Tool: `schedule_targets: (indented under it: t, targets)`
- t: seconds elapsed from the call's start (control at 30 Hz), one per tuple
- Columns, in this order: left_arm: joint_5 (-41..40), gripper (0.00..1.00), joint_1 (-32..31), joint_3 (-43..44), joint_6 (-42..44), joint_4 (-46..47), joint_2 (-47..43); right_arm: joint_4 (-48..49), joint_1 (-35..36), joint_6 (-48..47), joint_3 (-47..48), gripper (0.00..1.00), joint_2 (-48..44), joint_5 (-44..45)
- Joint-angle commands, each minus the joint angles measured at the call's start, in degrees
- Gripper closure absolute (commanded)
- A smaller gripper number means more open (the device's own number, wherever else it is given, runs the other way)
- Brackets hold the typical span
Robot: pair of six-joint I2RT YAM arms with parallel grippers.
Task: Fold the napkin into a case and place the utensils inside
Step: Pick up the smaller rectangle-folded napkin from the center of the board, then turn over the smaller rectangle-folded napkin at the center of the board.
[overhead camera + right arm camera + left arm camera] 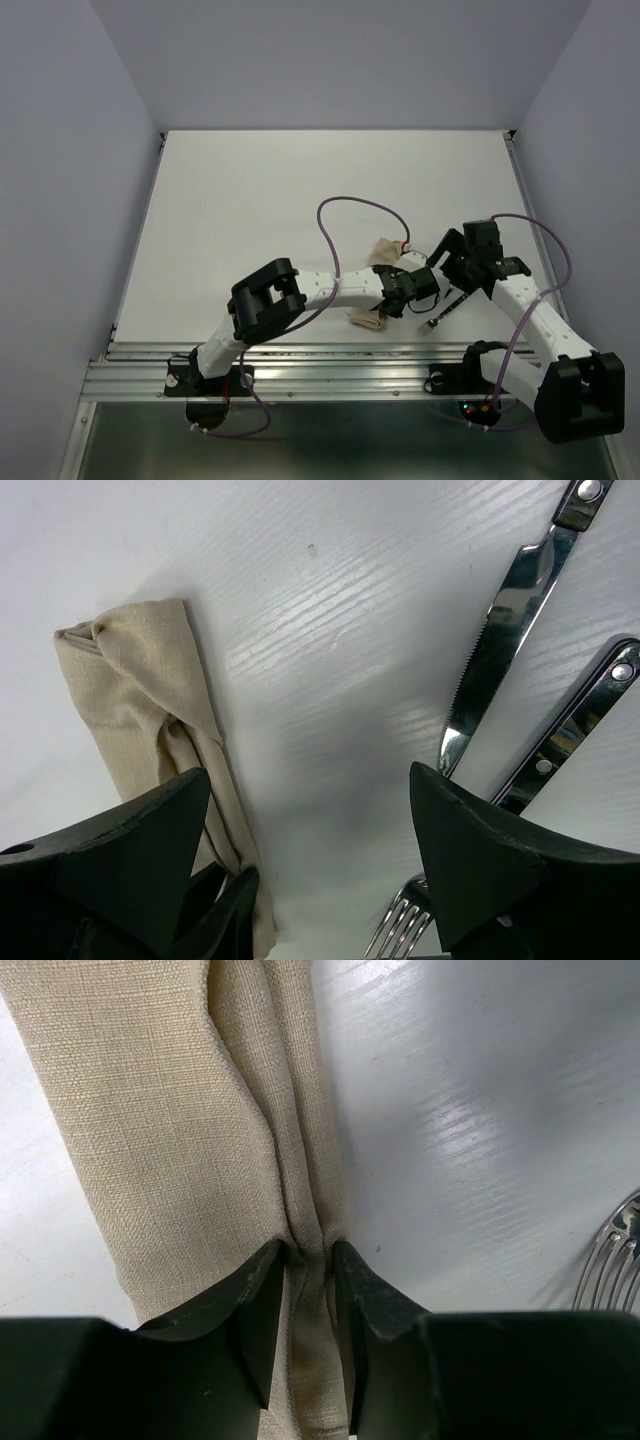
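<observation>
Napkin fold inside low left gripper

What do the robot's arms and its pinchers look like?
Both arms are white tubes with chunky black joints: the left arm and the right arm. A thin purple cable loops off each one. The left gripper and right gripper have black, wedge-shaped fingers.

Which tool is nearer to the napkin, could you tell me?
Left. The left tool pinches a fold of the napkin; the right tool hangs open beside it, between napkin and knife.
</observation>
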Motion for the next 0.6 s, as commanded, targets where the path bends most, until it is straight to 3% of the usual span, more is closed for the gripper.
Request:
schedule_targets:
  t: [0.0, 0.03, 0.07, 0.17, 0.3, 0.57]
  targets:
    - [-1.70, 0.70, -0.42, 0.69, 0.01, -1.91, 1.22, 1.83, -0.72, -0.06, 1.12, 0.15, -1.90, 0.48]
    - [-1.87, 0.81, -0.34, 0.51, 0.02, -1.82, 0.96, 1.74, -1.33, -0.32, 1.03, 0.15, -1.64, 0.57]
    - [-1.35, 0.99, -0.16, 0.34, 0.28, -1.73, 0.70, 1.56, -1.86, -0.49, 0.95, 0.15, -1.46, 0.83]
    - [4.70, 1.00, 1.68, -4.65, 2.39, 3.52, -4.03, -0.02, -3.61, -0.67, 0.86, 0.13, -1.19, 2.94]
    - [17.69, 1.00, 6.33, -17.57, 3.97, 17.48, -15.62, -0.02, -4.23, -0.14, 0.68, 0.12, -1.72, 1.54]
    - [29.40, 1.00, 11.62, -20.59, 12.22, 25.34, -22.07, 0.07, -5.99, 0.73, 0.68, 0.11, -3.21, 1.01]
